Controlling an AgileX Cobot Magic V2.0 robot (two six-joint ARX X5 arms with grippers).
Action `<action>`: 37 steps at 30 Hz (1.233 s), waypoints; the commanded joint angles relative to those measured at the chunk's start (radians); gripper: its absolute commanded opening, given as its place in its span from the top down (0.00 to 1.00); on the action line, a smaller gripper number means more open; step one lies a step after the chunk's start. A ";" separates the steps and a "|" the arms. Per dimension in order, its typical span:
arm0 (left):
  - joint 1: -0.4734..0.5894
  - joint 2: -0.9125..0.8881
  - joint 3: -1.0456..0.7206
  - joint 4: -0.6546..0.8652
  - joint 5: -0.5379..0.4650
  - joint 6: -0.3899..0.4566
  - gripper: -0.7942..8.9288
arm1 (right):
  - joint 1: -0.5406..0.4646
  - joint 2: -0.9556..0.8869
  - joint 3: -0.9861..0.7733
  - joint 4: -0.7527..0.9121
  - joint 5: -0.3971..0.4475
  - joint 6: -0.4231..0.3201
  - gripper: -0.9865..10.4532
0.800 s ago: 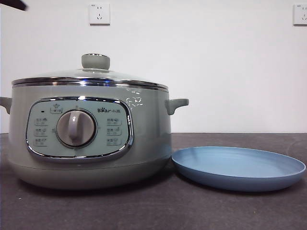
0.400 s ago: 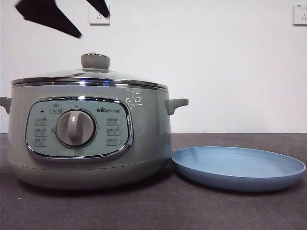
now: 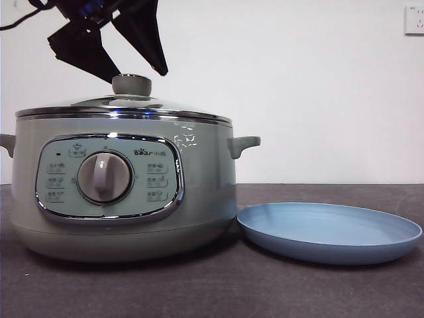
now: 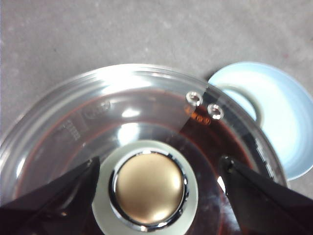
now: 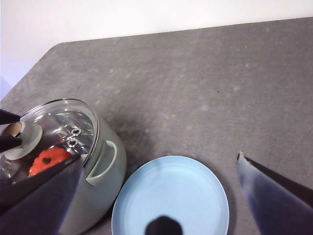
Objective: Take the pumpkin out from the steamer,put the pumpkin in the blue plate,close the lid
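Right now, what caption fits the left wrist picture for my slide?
Left gripper open, its fingers either side of the knob on the lid, blue plate beside the steamer.

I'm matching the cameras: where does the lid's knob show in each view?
Front view: the knob tops the lid, just under the left gripper.
Left wrist view: low centre, between the open jaws.
Right wrist view: far left edge.
Shared landmark: the blue plate beside the steamer.

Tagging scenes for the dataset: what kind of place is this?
Probably a lab mock-up of a kitchen, not a real one: a steamer and blue plate on a bare dark grey table, plain white wall with a socket.
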 commanded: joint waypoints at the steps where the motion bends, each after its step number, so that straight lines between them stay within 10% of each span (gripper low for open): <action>1: -0.007 0.010 0.000 -0.018 -0.003 0.029 0.50 | 0.003 -0.001 0.004 0.002 0.002 0.000 0.39; 7: -0.008 0.011 0.000 -0.031 -0.021 0.035 0.52 | 0.003 -0.001 0.004 0.001 0.002 -0.001 0.39; 15: -0.008 0.011 0.000 -0.033 -0.018 0.061 0.94 | 0.003 -0.001 0.004 -0.003 0.002 -0.001 0.39; 37: -0.007 -0.260 0.104 -0.081 -0.158 0.061 0.93 | 0.064 0.069 0.004 0.035 -0.133 0.008 0.39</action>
